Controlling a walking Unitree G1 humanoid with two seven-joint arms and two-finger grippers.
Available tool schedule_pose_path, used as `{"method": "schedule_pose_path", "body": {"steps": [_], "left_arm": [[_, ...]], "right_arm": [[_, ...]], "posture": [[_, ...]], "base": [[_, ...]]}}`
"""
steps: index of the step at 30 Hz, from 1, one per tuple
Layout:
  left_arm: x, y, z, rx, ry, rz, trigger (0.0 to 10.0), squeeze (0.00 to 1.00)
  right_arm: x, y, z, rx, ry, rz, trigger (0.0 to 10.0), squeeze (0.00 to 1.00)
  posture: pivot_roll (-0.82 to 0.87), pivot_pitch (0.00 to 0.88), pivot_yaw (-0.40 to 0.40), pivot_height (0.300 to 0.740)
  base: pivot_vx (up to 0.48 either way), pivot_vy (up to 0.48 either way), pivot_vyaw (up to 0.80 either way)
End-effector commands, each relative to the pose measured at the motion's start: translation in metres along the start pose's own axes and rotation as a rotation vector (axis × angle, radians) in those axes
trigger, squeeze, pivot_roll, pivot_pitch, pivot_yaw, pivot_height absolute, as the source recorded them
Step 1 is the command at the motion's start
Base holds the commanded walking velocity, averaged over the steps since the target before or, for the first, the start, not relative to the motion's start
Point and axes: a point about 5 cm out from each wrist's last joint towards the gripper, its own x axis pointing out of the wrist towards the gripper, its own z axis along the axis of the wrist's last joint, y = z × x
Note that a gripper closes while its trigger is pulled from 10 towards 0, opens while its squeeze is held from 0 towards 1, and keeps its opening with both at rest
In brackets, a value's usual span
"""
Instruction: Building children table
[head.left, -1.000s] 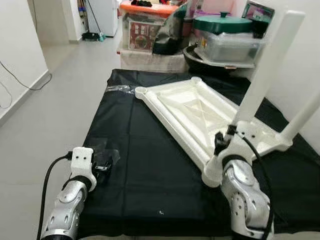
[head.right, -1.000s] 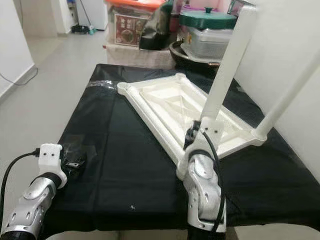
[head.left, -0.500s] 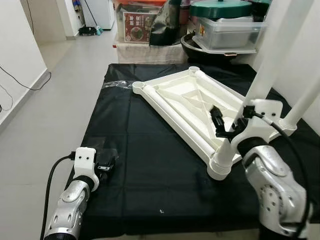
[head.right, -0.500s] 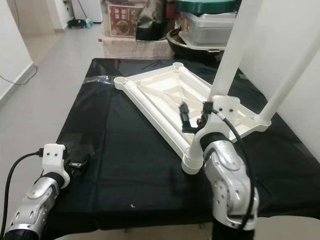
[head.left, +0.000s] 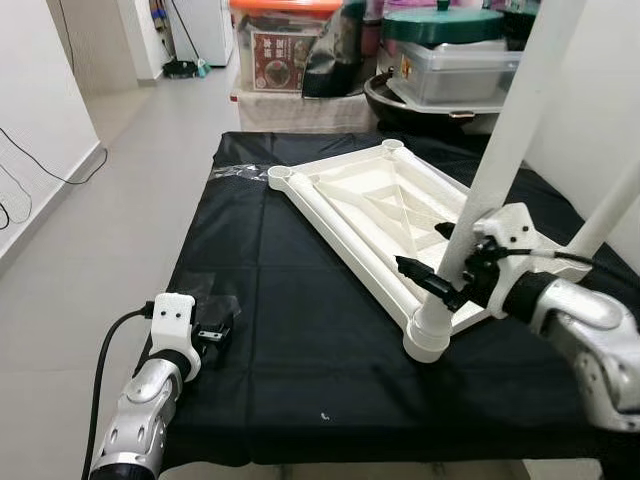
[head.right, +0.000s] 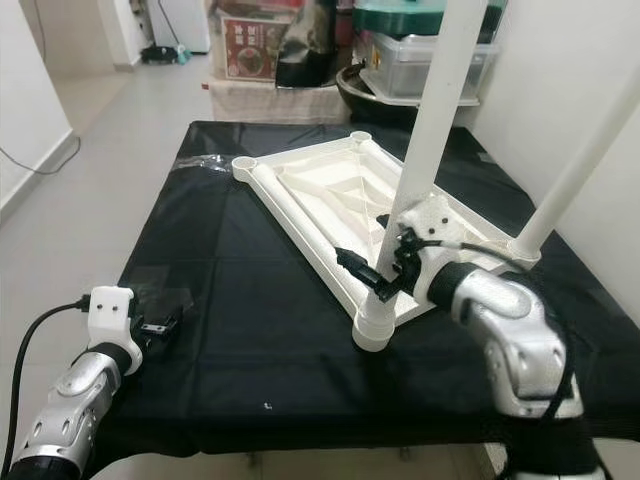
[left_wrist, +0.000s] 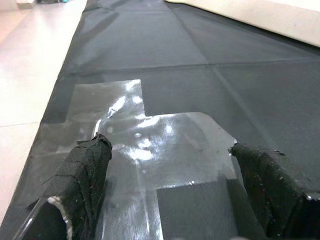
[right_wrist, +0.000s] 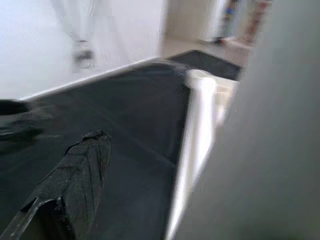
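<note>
White plastic tabletop (head.left: 370, 205), round tubular leg (head.left: 500, 160)

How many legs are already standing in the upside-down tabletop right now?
2. One white leg stands in the near corner socket, with the right gripper partway up it. A second leg rises from the corner toward the robot's right. The two far sockets look empty.

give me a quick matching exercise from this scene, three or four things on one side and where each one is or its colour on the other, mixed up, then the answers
Things:
1. right gripper
2. left gripper
3. pot lid
4. upside-down table top

Descriptions:
A. green, on the clutter behind the cloth
B. white, lying on the black cloth
C. partway up the upright white leg
D. over clear plastic at the cloth's near left edge

Pairs: 1-C, 2-D, 3-A, 4-B
</note>
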Motion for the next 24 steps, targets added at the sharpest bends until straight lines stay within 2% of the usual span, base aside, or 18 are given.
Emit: {"method": "schedule_pose_path", "body": {"steps": [1, 3, 4, 5, 6, 10, 14, 16, 17, 18, 19, 20, 21, 22, 23, 24], "left_arm": [[-0.001, 0.0, -0.005, 0.006, 0.016, 0.001, 10.0, 0.0], [-0.001, 0.0, -0.005, 0.006, 0.016, 0.001, 10.0, 0.0], [-0.001, -0.001, -0.005, 0.006, 0.016, 0.001, 10.0, 0.0], [-0.001, -0.001, -0.005, 0.006, 0.016, 0.001, 10.0, 0.0], [-0.001, -0.001, -0.005, 0.005, 0.015, 0.0, 10.0, 0.0], [-0.002, -0.003, -0.006, 0.006, 0.017, -0.006, 10.0, 0.0], [-0.002, -0.002, -0.007, 0.008, 0.02, -0.007, 10.0, 0.0], [-0.002, -0.002, -0.007, 0.009, 0.021, -0.008, 10.0, 0.0], [-0.002, -0.003, -0.007, 0.01, 0.021, -0.01, 10.0, 0.0], [-0.002, -0.003, -0.007, 0.01, 0.021, -0.01, 10.0, 0.0], [-0.002, -0.003, -0.007, 0.011, 0.022, -0.011, 10.0, 0.0], [-0.001, -0.003, -0.007, 0.011, 0.021, -0.011, 10.0, 0.0], [-0.001, -0.003, -0.007, 0.011, 0.021, -0.011, 10.0, 0.0], [-0.001, -0.003, -0.007, 0.011, 0.021, -0.011, 10.0, 0.0], [-0.002, -0.003, -0.007, 0.01, 0.02, -0.01, 10.0, 0.0], [-0.002, -0.003, -0.007, 0.01, 0.021, -0.009, 10.0, 0.0]], "right_arm": [[-0.001, -0.01, 0.011, 0.005, -0.08, 0.06, 4.2, 0.0], [-0.001, -0.01, 0.011, 0.005, -0.08, 0.06, 4.2, 0.0], [0.0, -0.009, 0.015, 0.012, -0.105, 0.094, 1.7, 0.0], [0.0, -0.009, 0.015, 0.012, -0.105, 0.094, 1.7, 0.0], [0.002, -0.005, 0.018, 0.012, -0.127, 0.154, 0.0, 0.0], [0.006, 0.009, 0.009, 0.009, -0.129, 0.311, 0.0, 0.0], [0.009, 0.008, -0.005, 0.023, -0.083, 0.276, 0.0, 0.0], [0.013, -0.001, -0.014, 0.041, -0.04, 0.168, 0.0, 0.0], [0.017, -0.01, -0.02, 0.066, -0.006, 0.032, 0.0, 0.0], [0.017, -0.01, -0.02, 0.066, -0.006, 0.032, 0.0, 0.0], [0.02, -0.018, -0.026, 0.088, 0.032, -0.092, 0.0, 0.0], [0.02, -0.027, -0.035, 0.132, 0.074, -0.302, 0.0, 0.0], [0.02, -0.027, -0.035, 0.132, 0.074, -0.302, 0.0, 0.0], [0.019, -0.032, -0.042, 0.161, 0.106, -0.439, 0.0, 0.0], [0.015, -0.032, -0.05, 0.177, 0.149, -0.603, 0.0, 0.0], [0.011, -0.022, -0.056, 0.205, 0.185, -0.759, 0.0, 0.0]], "posture": [[0.1, 0.0, -0.075, 0.74], [0.1, 0.0, -0.075, 0.74], [0.1, 0.0, -0.079, 0.74], [0.1, 0.0, -0.079, 0.74], [0.11, 0.0, -0.081, 0.74], [0.11, 0.0, -0.083, 0.74], [0.11, 0.0, -0.083, 0.74], [0.11, 0.0, -0.08, 0.74], [0.11, 0.0, -0.08, 0.74], [0.11, 0.0, -0.08, 0.74], [0.11, 0.0, -0.08, 0.74], [0.1, 0.0, -0.081, 0.74], [0.1, 0.0, -0.081, 0.74], [0.1, 0.0, -0.081, 0.74], [0.1, 0.0, -0.084, 0.74], [0.1, 0.0, -0.084, 0.74]], "base": [[0.0, 0.0, 0.0], [0.0, 0.0, 0.0], [0.0, 0.0, 0.0], [0.0, 0.0, 0.0], [0.0, 0.0, 0.0], [0.0, 0.0, 0.0], [0.0, 0.0, 0.0], [0.0, 0.0, 0.0], [0.0, 0.0, 0.0], [0.0, 0.0, 0.0], [0.0, 0.0, 0.0], [0.0, 0.0, 0.0], [0.0, 0.0, 0.0], [0.0, 0.0, 0.0], [0.0, 0.0, 0.0], [0.0, 0.0, 0.0]]}}
